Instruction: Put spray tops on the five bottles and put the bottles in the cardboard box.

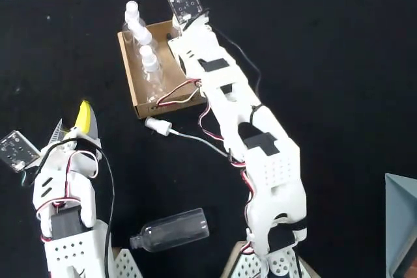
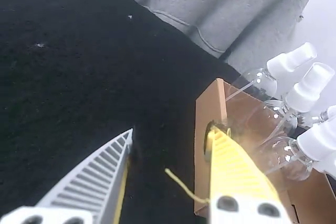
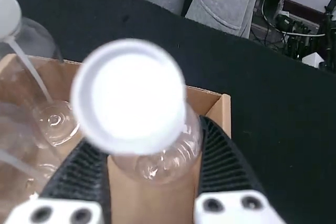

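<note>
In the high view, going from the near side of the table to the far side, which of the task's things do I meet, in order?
Bottle without a top, lying on its side → loose spray top → cardboard box with capped bottles standing in it.

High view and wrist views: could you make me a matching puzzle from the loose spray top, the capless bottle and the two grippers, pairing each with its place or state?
Things:
1. loose spray top
2. capless bottle
3. left gripper
4. right gripper

Places or states:
A. shut on a capped bottle at the cardboard box
B. lying on its side, far from the box
C. open, holding nothing
D. on the table just outside the box's corner

Pairs: 1-D, 2-B, 3-C, 4-A.
</note>
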You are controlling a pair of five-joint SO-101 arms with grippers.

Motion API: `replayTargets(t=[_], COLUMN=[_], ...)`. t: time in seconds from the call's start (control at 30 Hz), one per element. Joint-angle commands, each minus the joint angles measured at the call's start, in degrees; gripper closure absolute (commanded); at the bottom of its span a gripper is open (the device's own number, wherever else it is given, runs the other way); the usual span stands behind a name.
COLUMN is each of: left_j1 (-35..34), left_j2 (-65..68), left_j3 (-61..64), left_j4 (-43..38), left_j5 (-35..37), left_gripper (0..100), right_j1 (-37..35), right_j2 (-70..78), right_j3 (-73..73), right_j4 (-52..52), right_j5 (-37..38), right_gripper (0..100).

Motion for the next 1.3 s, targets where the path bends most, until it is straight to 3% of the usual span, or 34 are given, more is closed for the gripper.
replayTargets(t=[0.0, 0.4, 1.27], left_j1=[-0.3, -0.3, -1.9], left_j2=[-0.8, -0.8, -0.8], left_j3=[1.4, 1.4, 1.4], left_j4=[0.2, 0.2, 0.2], left_j5=[-0.4, -0.4, -0.4], left_gripper=[79, 79, 79], right_j1=[1.9, 1.9, 3.1], right_j2=[0.5, 0.5, 7.5], right_j3=[-0.9, -4.4, -10.9], right_j4=[1.9, 10.5, 14.1], right_j5=[-0.4, -3.3, -3.5], right_gripper=[93.8, 93.7, 93.3])
